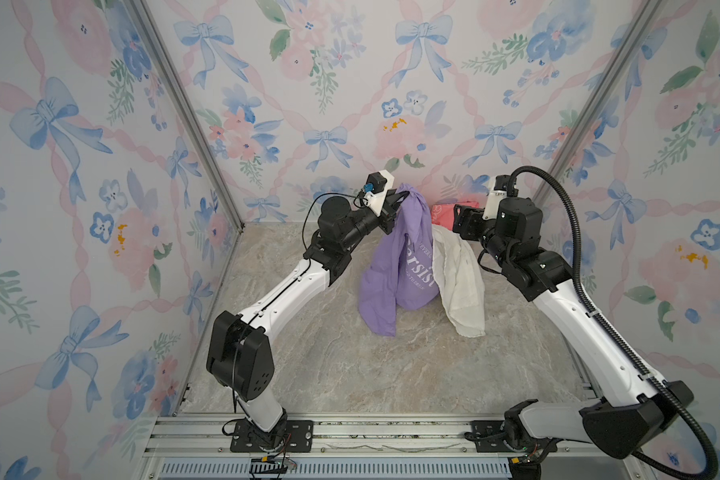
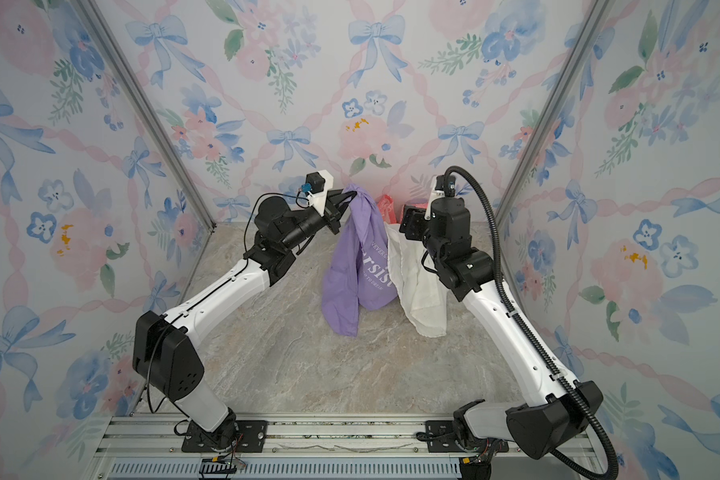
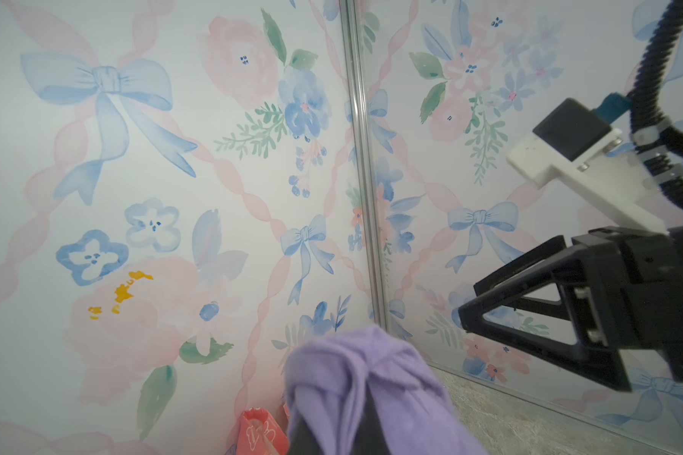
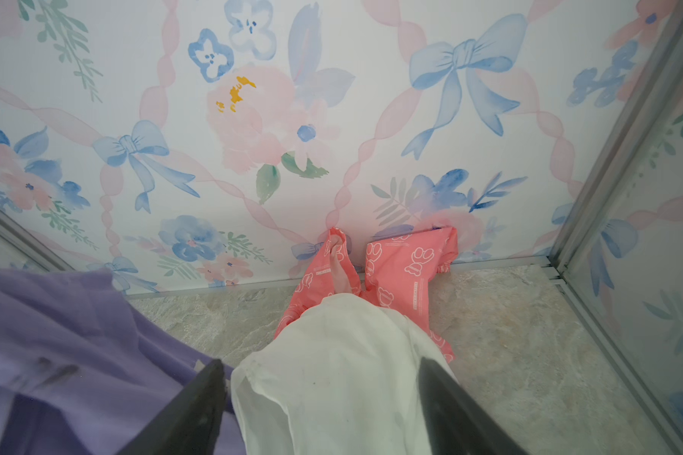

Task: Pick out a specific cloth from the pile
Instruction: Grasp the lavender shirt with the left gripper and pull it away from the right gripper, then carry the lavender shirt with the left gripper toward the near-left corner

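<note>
The lavender cloth (image 1: 400, 266) (image 2: 358, 270) with white lettering hangs from my left gripper (image 1: 395, 203) (image 2: 348, 199), which is shut on its bunched top (image 3: 371, 386); its lower end rests on the floor. My right gripper (image 1: 460, 220) (image 2: 410, 222) (image 4: 320, 366) stands open just to the right. The off-white cloth (image 1: 460, 286) (image 4: 332, 374) lies between its spread fingers, unclamped. What is left of the pile is that cloth and the coral-pink cloth (image 1: 443, 214) (image 4: 399, 268) against the back wall.
Floral walls close in the marble floor (image 1: 350, 365) on three sides, with metal corner posts (image 1: 192, 124). The right arm's black cable hose (image 1: 566, 216) arcs above its wrist. Both arm bases sit on the front rail (image 1: 350, 436).
</note>
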Controlling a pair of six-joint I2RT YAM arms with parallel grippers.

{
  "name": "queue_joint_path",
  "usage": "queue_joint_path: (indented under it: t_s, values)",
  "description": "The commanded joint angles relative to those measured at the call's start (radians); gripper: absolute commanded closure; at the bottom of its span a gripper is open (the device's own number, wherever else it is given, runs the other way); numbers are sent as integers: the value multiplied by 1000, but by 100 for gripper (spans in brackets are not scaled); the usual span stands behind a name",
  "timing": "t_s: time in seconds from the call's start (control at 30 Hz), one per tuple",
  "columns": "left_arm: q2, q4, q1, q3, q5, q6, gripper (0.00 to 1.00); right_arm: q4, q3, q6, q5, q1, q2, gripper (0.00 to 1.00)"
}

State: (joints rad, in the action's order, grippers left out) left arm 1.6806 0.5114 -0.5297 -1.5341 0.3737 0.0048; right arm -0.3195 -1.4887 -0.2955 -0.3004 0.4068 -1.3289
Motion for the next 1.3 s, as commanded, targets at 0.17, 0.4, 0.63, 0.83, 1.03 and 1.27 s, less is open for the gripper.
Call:
queue_joint_path:
  t_s: [0.17, 0.4, 0.63, 0.83, 1.03, 1.27]
  values:
    - [7, 6, 35, -212, -15, 59, 100, -3, 47, -39, -14, -25, 22, 17]
    - [2, -109, 90, -329, -20, 102, 100, 4, 48, -62, 8, -25, 7, 11]
    - [-44, -201, 147, -342, -87, 169, 100, 7, 19, -75, 33, -24, -28, 7]
    - [-79, -279, 203, -359, -211, 194, 100, 2, -15, -78, 53, -12, -67, 0]
    - [-119, -305, 287, -336, -265, 189, 100, -6, -36, -70, 57, 7, -93, 3]
    - [-142, -327, 404, -333, -311, 187, 100, -12, -44, -70, 69, 14, -111, 3]
